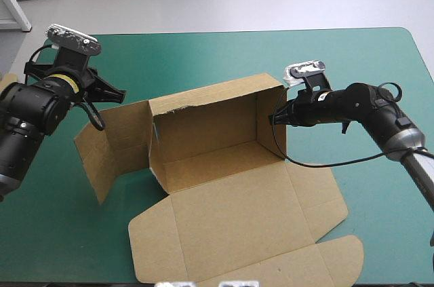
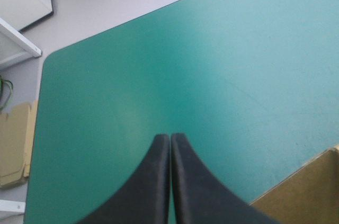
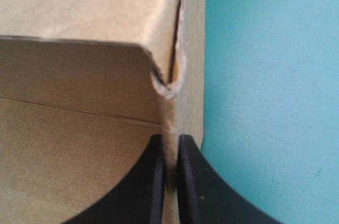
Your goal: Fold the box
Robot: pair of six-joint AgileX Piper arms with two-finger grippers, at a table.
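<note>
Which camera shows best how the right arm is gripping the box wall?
The right wrist view: close up, the right gripper has its jaws shut on the wall of the box. The high view shows the grip small; the left wrist view only a brown corner.

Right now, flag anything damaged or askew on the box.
The box corner ahead of the right hand is frayed and curled, its wall layers gaping. The left side panel splays outward, untucked.

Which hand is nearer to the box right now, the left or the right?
Right. The right hand is shut on the right wall of the box, touching it. The left hand is shut on nothing, over the teal-green cover beside the box's left flap.
</note>
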